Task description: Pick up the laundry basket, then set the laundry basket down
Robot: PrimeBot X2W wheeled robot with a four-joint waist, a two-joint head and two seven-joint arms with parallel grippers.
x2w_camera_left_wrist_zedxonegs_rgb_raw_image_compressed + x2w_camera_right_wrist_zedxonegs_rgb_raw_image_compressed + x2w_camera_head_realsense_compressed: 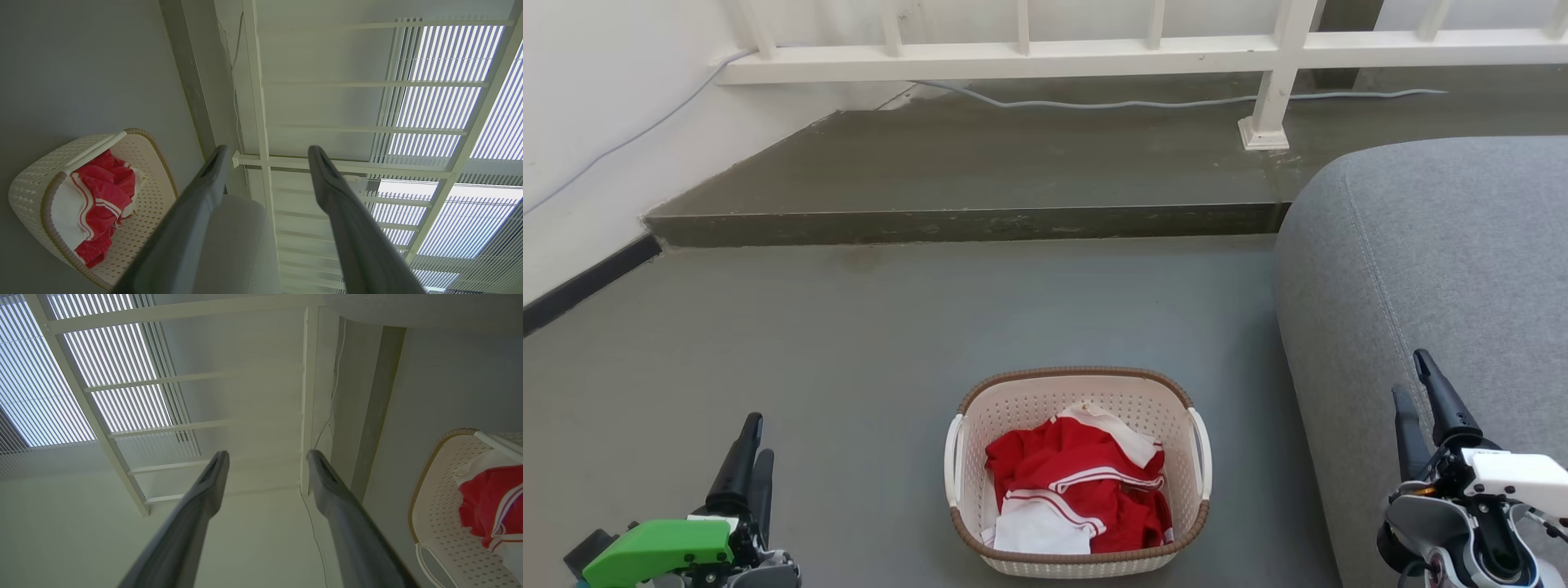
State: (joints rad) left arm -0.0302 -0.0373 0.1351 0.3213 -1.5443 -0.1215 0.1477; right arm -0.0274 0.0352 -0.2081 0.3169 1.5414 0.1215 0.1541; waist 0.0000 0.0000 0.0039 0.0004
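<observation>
The laundry basket (1076,384), cream-white and perforated with a brown woven-look rim, stands on the grey floor at the bottom centre of the head view, red and white clothes (1078,486) inside. A white handle (953,460) sits on each side. My left gripper (753,445) is low at the left, well apart from the basket, fingers open and empty. My right gripper (1413,382) is at the lower right in front of the sofa, also open and empty. The basket (32,179) lies left of the fingers in the left wrist view, and the basket (441,522) sits at the right edge of the right wrist view.
A grey sofa (1445,278) fills the right side, close to the basket. A raised concrete step (964,222) crosses behind, with a white railing (1094,57) and a grey cable (1143,102) on it. A white wall (588,131) with dark skirting runs along the left.
</observation>
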